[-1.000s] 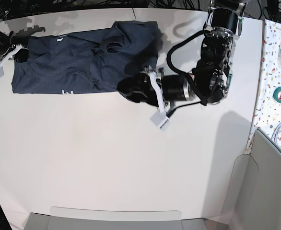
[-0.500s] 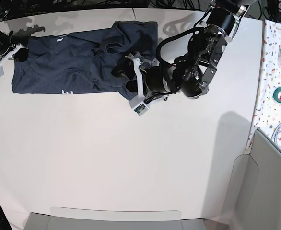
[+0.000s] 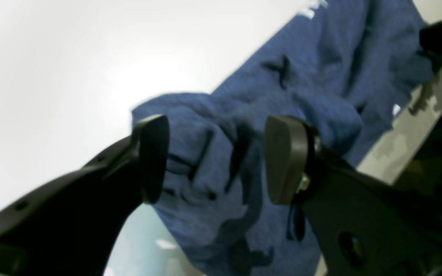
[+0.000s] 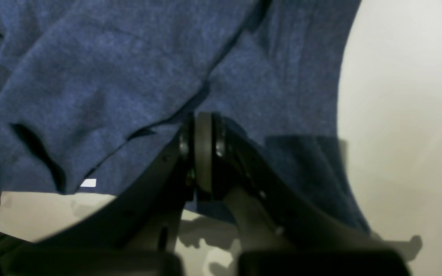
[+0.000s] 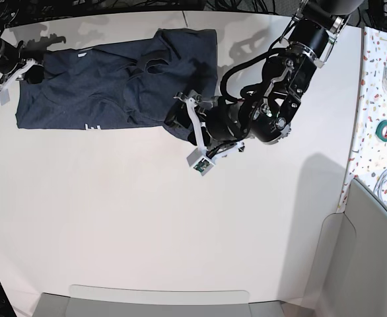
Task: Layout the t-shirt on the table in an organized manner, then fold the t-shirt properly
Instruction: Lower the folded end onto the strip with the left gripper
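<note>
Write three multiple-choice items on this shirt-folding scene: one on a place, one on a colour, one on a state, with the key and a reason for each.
1. Where on the table does the t-shirt lie in the base view?
A. along the far edge, toward the left
B. at the centre
C. at the near right corner

2. What colour is the t-shirt?
A. red
B. heathered navy blue
C. white

3. How does the left end effector stand?
A. shut on the cloth
B. open, pads either side of a cloth bunch
C. out of view

Key: 1 A, the shirt spans the upper left of the tabletop. 2 B, both wrist views show blue heathered cloth. 3 B, the left wrist view shows a wide gap between the pads with bunched cloth behind it.
</note>
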Available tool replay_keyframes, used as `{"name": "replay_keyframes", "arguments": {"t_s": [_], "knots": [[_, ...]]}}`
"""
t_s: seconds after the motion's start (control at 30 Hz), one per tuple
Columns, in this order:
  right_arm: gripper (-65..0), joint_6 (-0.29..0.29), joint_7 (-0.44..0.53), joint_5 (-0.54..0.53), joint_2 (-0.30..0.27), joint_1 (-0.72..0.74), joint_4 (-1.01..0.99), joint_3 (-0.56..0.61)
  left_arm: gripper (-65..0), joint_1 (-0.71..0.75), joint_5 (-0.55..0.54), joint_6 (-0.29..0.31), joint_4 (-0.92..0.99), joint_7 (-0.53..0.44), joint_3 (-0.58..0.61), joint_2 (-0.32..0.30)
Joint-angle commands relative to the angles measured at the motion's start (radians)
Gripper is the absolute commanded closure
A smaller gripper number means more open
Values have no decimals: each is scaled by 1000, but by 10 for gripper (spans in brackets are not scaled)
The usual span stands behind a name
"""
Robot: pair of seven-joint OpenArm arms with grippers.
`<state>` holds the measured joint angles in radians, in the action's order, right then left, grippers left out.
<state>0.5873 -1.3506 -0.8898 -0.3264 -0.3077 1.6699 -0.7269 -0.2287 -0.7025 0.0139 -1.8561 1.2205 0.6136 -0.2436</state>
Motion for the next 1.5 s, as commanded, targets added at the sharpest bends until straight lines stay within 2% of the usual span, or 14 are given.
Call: {"name": "replay_keyframes", "arguments": {"t_s": [0.0,0.27,0.53,0.9,1.07,1.13,1.27,1.3,1.47], "knots": [[-6,-2,12,-15,-21,0,17,-7,-383,-24,-10,1,-17,-17,-1,-3],[-6,-2,12,-15,-20,2,17,-7,-383,-15,-10,1,13,-9,7,-4],[-6,-2,12,-15,-17,2,17,-7,-383,-22,-10,1,65,0,102,-4],[-6,0,12,-15,2,0,17,-7,-371,-21,-15,2,62,-31,101,2],[-6,0,12,-15,2,0,17,-7,-276,-19,-15,4,62,-92,102,0],[-6,0,12,-15,2,0,17,-7,-210,-22,-15,4,62,-92,102,0],[-6,0,12,-15,2,-6,17,-7,-29,-24,-15,4,62,-97,93,0],[-6,0,12,-15,2,-6,17,-7,0,-24,-15,4,62,-97,93,0],[-6,0,12,-15,3,-6,16,-7,0,-24,-15,16,62,-101,95,-1]]}}
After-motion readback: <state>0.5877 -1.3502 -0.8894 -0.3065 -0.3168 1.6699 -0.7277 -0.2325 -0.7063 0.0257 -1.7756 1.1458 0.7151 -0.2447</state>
